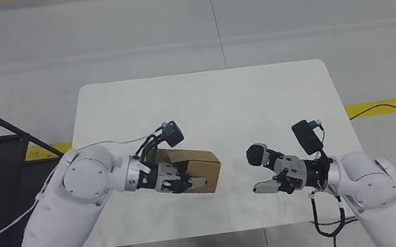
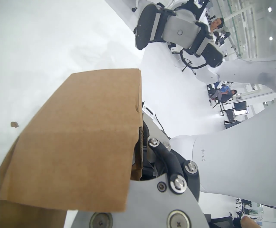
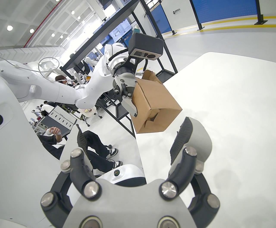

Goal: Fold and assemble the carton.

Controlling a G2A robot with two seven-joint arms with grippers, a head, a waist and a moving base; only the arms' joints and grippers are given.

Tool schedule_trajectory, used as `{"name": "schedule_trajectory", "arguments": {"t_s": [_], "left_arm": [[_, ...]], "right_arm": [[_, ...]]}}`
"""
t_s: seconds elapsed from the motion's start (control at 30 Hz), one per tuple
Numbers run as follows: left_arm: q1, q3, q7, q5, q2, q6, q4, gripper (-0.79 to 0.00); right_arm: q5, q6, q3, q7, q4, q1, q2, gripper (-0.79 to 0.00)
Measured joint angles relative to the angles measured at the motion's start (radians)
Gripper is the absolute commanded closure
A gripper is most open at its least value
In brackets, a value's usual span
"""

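One brown corrugated carton [image 1: 196,167] is held at the front left part of the table, set up as a box. Its long walls are plain and flat. The end facing the right gripper has flaps folded inward with a gap between them, and a flap at the opposite end stands loose. The left gripper [image 1: 175,180] is clamped on the carton's wall at that far end. The right gripper [image 1: 260,170] is spread wide with nothing in it, well apart from the carton. A grey floor [image 1: 134,34] with yellow lines surrounds the white, round-cornered table [image 1: 255,101]. Blue panels [image 3: 226,8] stand in the room beyond.
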Motion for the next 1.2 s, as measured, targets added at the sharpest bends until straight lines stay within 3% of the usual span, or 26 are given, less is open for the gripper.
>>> {"name": "schedule_trajectory", "arguments": {"t_s": [0.63, 1.2], "left_arm": [[0.022, -0.067, -0.103, 0.162, 0.037, 0.107, -0.155, 0.0], [0.03, -0.089, -0.071, 0.184, 0.052, 0.168, -0.142, 0.0]], "right_arm": [[0.0, 0.0, 0.0, 0.0, 0.0, 0.0, 0.0, -0.785], [0.0, 0.0, 0.0, 0.0, 0.0, 0.0, 0.0, -0.785]]}}
